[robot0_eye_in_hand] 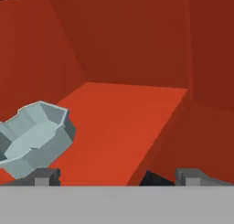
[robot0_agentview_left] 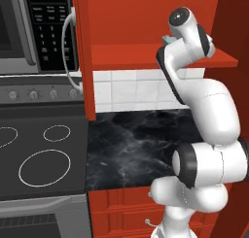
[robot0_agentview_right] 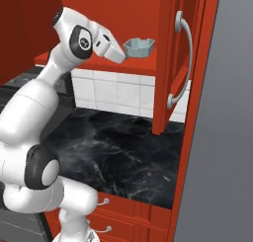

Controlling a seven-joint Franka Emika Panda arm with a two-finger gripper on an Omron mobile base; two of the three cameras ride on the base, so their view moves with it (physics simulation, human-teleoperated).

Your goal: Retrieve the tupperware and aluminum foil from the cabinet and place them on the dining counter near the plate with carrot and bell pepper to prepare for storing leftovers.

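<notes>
Hand (robot0_agentview_right: 120, 57) raised to the cabinet shelf (robot0_eye_in_hand: 123, 122), fingers spread wide and empty, ready to take the tupperware (robot0_agentview_right: 139, 47). Tupperware upright on that shelf set back from the front edge, just beside the hand, for easy reach past the open cabinet door (robot0_agentview_right: 170, 63).

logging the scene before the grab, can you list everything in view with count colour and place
tupperware: one, pale blue-grey, on the shelf inside the cabinet, set back from its front edge
cabinet: one, red, on the wall above the worktop, door swung open with a curved silver handle
worktop: one, black marble with white veins, below the cabinet, red drawers under it
wall tiles: white, behind the worktop
stove: one, dark glass top with white burner rings, left of the worktop
microwave: one, silver and black, above the stove
arm: one, white with dark joints, reaching up to the shelf
fingers: two, dark grey, spread open right by the tupperware, not gripping it
</notes>
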